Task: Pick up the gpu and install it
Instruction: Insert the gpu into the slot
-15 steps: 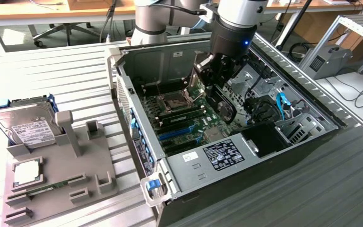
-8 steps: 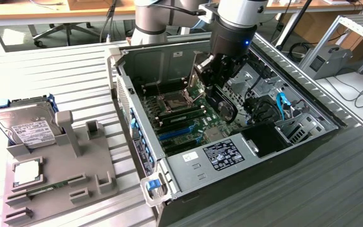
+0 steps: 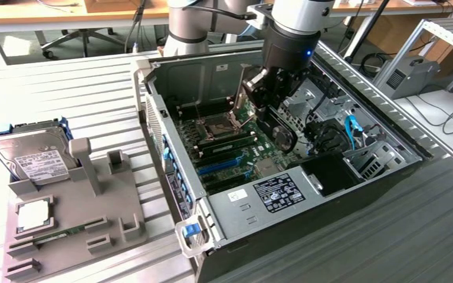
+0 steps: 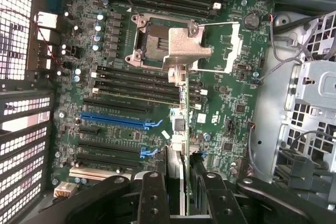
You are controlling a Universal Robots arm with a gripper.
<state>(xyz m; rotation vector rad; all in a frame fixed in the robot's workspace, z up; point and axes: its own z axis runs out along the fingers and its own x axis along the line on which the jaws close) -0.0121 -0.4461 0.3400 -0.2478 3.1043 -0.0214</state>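
Observation:
The gpu point(image 4: 181, 129) is a thin green card seen edge-on in the wrist view, with its silver metal end bracket point(image 4: 185, 49) at the far end. My gripper point(image 4: 180, 179) is shut on it, one black finger point(image 4: 156, 182) on each side. In the exterior view the gripper point(image 3: 268, 101) hangs inside the open computer case point(image 3: 235, 227), and the gpu point(image 3: 280, 137) sits below it with its black cooler showing, just above the motherboard point(image 3: 235, 150). I cannot tell whether the card touches a slot.
On the motherboard are a blue slot point(image 4: 116, 119), black slots and the CPU socket point(image 4: 149, 40). The case walls and drive cage point(image 4: 315, 103) surround the arm. At the exterior view's left a grey fixture point(image 3: 77, 218) carries a hard drive point(image 3: 28, 154) and a memory strip point(image 3: 63, 235).

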